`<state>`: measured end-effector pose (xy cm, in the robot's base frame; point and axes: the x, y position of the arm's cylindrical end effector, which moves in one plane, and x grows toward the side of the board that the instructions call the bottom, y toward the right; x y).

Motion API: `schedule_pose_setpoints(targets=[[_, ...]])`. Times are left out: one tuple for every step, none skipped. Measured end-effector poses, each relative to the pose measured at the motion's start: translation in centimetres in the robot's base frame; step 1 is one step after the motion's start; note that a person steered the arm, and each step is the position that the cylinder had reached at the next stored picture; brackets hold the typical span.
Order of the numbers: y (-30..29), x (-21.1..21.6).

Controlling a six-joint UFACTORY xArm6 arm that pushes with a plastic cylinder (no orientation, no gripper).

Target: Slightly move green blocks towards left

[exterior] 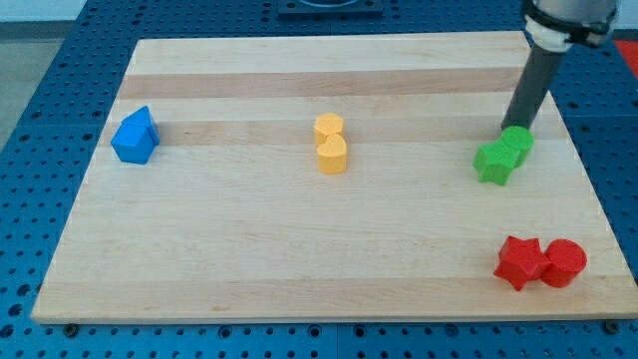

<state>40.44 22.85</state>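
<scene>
Two green blocks sit together at the view's right: a green star (492,162) and a green round block (518,145) touching its upper right side. My tip (514,127) stands just above the round green block, at its top edge, seeming to touch it. The dark rod rises from there to the view's top right.
The wooden board (299,269) also carries two touching blue blocks (135,137) at the left, a yellow hexagonal block and a yellow heart-shaped block in the middle, and a red star (521,262) beside a red cylinder (563,263) at the bottom right.
</scene>
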Motion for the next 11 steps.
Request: schedule_pose_setpoints(targets=[[0.0, 2.5], [0.4, 3.0], [4.0, 2.3], [9.1, 1.1], [11.6, 1.6], [11.6, 2.8], [11.6, 6.1], [9.7, 7.2], [5.6, 7.1], [1.4, 7.1], [1.7, 7.0]])
